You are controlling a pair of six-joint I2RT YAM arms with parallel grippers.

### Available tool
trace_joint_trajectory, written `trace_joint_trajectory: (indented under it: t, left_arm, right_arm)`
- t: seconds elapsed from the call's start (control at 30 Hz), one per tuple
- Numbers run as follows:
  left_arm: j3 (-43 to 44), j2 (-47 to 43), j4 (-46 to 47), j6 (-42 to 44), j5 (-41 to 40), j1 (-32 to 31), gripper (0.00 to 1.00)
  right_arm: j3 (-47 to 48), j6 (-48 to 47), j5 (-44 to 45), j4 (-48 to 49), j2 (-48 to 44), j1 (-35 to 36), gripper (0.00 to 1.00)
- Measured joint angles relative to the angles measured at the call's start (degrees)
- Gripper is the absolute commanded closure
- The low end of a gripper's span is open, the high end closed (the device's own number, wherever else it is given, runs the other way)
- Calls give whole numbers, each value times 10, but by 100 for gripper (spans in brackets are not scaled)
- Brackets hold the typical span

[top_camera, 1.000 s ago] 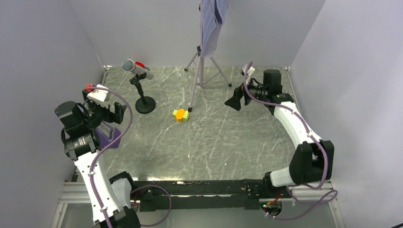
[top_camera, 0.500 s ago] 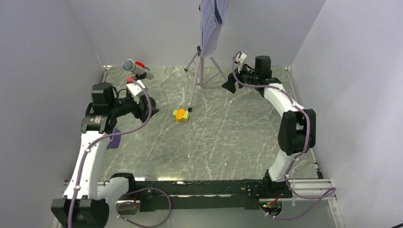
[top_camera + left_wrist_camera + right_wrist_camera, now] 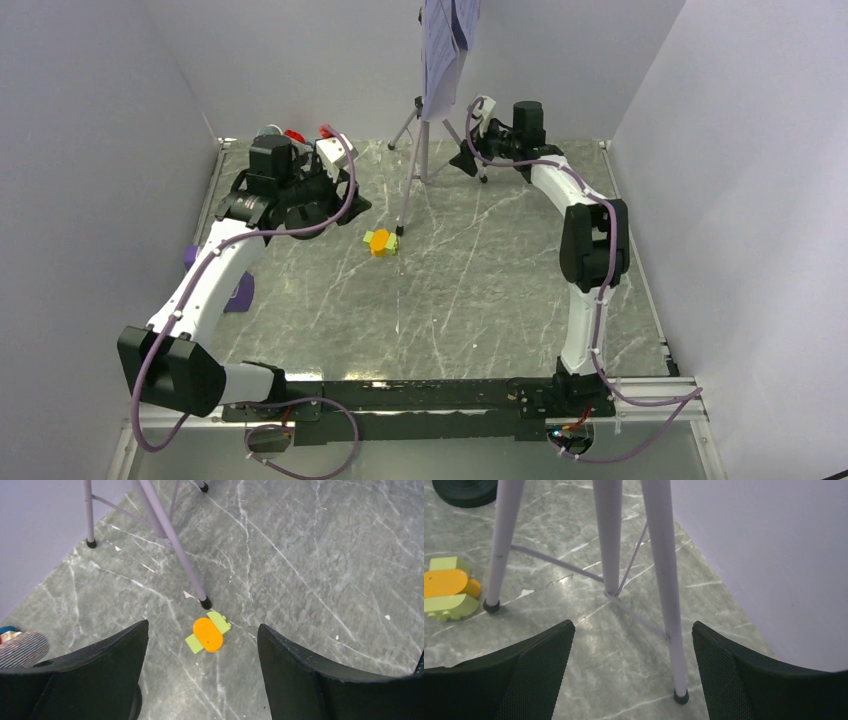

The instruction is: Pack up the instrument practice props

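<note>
The grey music stand [image 3: 424, 140] rises at the back on tripod legs [image 3: 663, 575], with white sheet-music pages [image 3: 441, 50] hanging from its top. A small orange-and-yellow-green block [image 3: 380, 241] lies by the front tripod foot. My left gripper [image 3: 350, 206] hovers left of the block, open and empty; in the left wrist view the block [image 3: 208, 634] shows between its fingers. My right gripper [image 3: 463, 160] is open beside the tripod's right leg, which shows between its fingers. The microphone [image 3: 20, 648] is mostly hidden under my left arm. The purple metronome [image 3: 240, 291] pokes out at the left.
Grey walls close in the table on the left, back and right. The microphone's black round base [image 3: 466, 490] stands left of the tripod. The tripod's thin cross braces [image 3: 556, 562] run low between the legs. Bare marble [image 3: 470, 300] fills the middle and front.
My left arm has swung from the left edge up and right, over the microphone stand, towards the block. My right arm has reached back and left to the tripod's right leg.
</note>
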Motion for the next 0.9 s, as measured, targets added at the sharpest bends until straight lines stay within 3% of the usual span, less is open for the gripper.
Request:
trace_joint_trajectory:
  t: [0.23,0.47,0.9]
  left_arm:
    - [11,18,0,-16,-10,-36,16]
    - [12,22,-6,-11,-10,-48,17]
    - [9,31,0,-9,-13,-68,18]
  right_arm:
    - [90,1,2,4,68,7,14]
    - [150,-11,-27,-33,104,7,30]
    - [91,-81,-68,-101,56,6,47]
